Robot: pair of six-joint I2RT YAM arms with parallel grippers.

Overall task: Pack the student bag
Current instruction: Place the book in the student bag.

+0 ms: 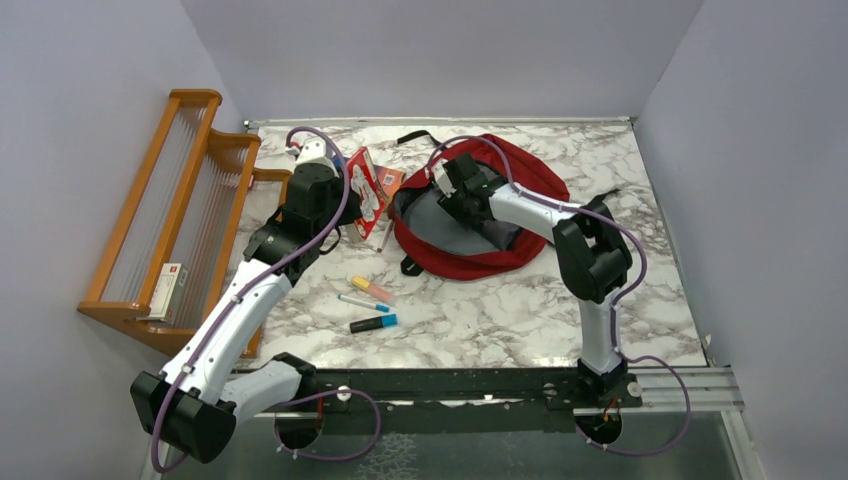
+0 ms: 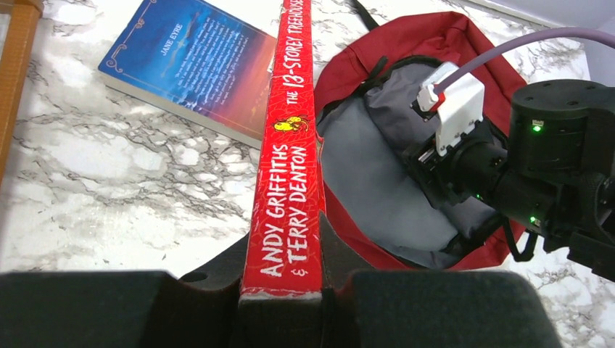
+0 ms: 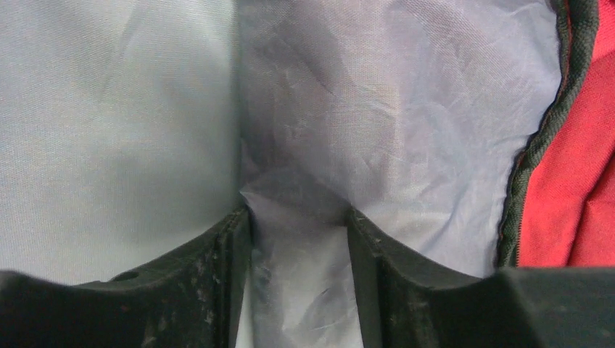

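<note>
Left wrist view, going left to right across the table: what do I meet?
Blue Jane Eyre book → red Treehouse book, clamped in the left pincer → student bag, lying open.

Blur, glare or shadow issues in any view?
Top external: even soft light, sharp, no glare on the white marble tabletop. Left wrist: red paperback book's spine crisp, foreground fingers dark. Right wrist: grey lining of the red fabric backpack fills frame, soft, low contrast.

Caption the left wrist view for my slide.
Left gripper clamps a red book beside the open red backpack, blue book on the table.
</note>
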